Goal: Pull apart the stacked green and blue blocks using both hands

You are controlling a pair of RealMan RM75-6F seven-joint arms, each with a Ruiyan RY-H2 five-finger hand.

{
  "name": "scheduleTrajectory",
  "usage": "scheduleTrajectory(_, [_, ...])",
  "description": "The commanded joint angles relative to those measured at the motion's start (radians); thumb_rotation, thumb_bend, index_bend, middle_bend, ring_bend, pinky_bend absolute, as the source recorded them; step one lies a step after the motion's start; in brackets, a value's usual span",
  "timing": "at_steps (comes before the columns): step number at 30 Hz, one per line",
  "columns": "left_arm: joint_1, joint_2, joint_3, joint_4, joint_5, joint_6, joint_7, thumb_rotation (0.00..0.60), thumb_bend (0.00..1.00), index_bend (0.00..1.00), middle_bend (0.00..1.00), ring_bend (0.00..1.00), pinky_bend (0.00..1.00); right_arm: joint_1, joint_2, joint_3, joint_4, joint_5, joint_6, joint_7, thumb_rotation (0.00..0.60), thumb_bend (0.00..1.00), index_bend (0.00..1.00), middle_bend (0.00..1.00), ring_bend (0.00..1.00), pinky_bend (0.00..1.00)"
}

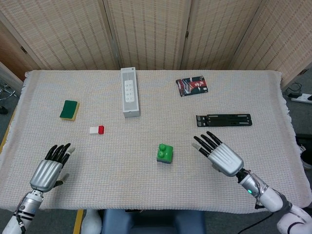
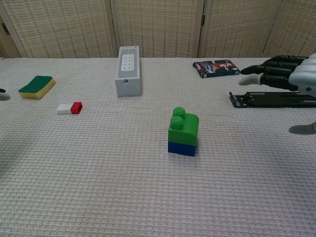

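**Right hand closes in, stack untouched**

Woven screens stand behind a table (image 1: 253,87) draped in pale waffle cloth, and near the middle of it sits the stack: green block (image 2: 183,128) pressed down onto the blue block (image 2: 181,147), studs up, upright and square on the cloth. Nobody has hold of it yet.

Over on the right side, the right hand (image 1: 222,155) hovers with fingers spread and stretched toward the stack, holding nothing. It's near the blocks but clearly apart from them. From the chest view the fingertips float above the cloth in front of the black bracket (image 2: 271,99), so it looks like an approach from the side, likely lined up to take one of the two blocks.

The left hand (image 1: 48,169) sits well apart at the near left corner, fingers loosely extended, nothing in it. My read: it waits its turn, since the task needs one hand bracing each block.

Scattered clutter lies well clear of the stack: a white power strip (image 1: 129,92), a green sponge (image 1: 69,109), a small red-and-white piece (image 1: 96,129) and a dark packet (image 1: 191,85) at the far edge. Separation hasn't started.
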Motion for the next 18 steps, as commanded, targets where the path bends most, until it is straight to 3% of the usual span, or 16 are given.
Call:
scheduleTrajectory(1, [-0.009, -0.012, -0.002, 0.005, -0.017, -0.027, 0.013, 0.6, 0.37, 0.0, 0.0, 0.0, 0.0, 0.125, -0.03, 0.054, 0.039, -0.007, -0.13, 0.056, 0.6, 0.27, 0.0, 0.0, 0.04, 0.0])
scheduleTrajectory(10, [-0.015, -0.015, -0.019, 0.024, -0.05, -0.036, -0.002, 0.6, 0.37, 0.0, 0.0, 0.0, 0.0, 0.295, -0.099, 0.096, 0.051, 0.015, -0.314, 0.004, 0.6, 0.27, 0.0, 0.0, 0.04, 0.0])
scheduleTrajectory(18, [-0.008, -0.008, -0.029, 0.028, -0.067, -0.023, -0.009, 0.6, 0.37, 0.0, 0.0, 0.0, 0.0, 0.379, -0.16, 0.106, 0.074, 0.067, -0.422, -0.063, 0.6, 0.27, 0.0, 0.0, 0.05, 0.0])
